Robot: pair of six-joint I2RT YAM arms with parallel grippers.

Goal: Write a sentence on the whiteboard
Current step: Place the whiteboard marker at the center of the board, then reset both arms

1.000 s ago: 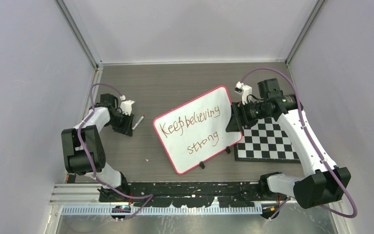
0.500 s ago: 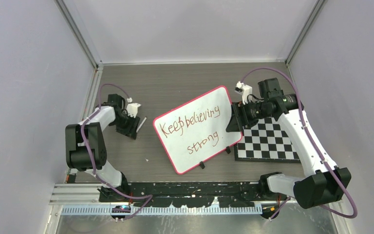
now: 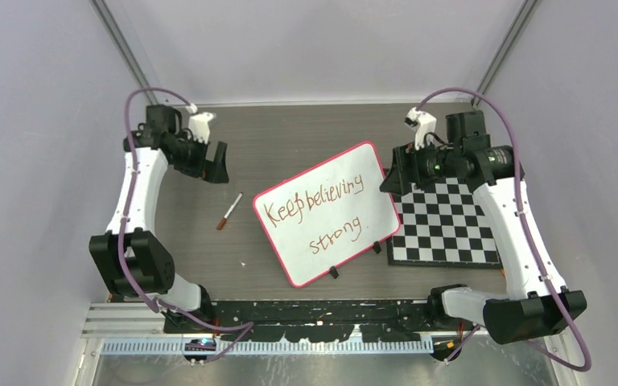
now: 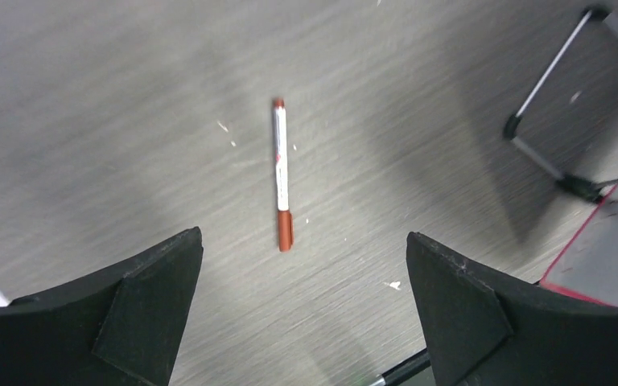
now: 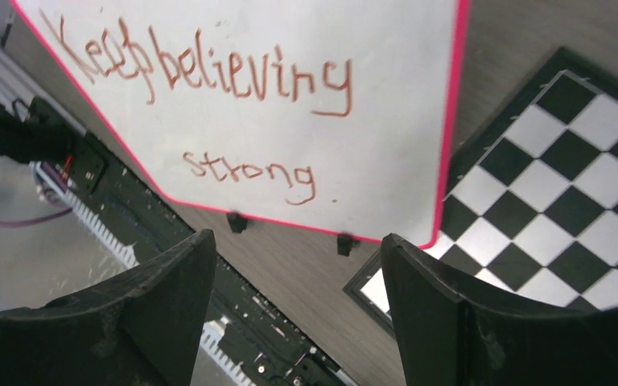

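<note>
The whiteboard (image 3: 291, 251) stands tilted at the table's middle, red-rimmed on two black feet. The sentence (image 3: 314, 201) reads "Keep believing strong" in brownish-red, in two lines, and it also shows in the right wrist view as the sentence (image 5: 209, 76) on the whiteboard (image 5: 394, 121). A brown-capped marker (image 3: 228, 211) lies loose on the table left of the board. My left gripper (image 3: 216, 170) hangs open above and behind it, with the marker (image 4: 282, 177) lying past the empty jaws (image 4: 302, 237). My right gripper (image 3: 392, 181) stands open and empty off the board's right edge.
A black-and-white checkered board (image 3: 447, 233) lies flat right of the whiteboard, partly under its corner, and appears as the checkered board (image 5: 563, 185) in the right wrist view. Grey walls close in the table on three sides. A black rail (image 3: 322, 310) runs along the near edge.
My left gripper opened, let go of the marker and rose back to the far left. The marker now lies alone on the table. My right gripper drew up and back a little.
</note>
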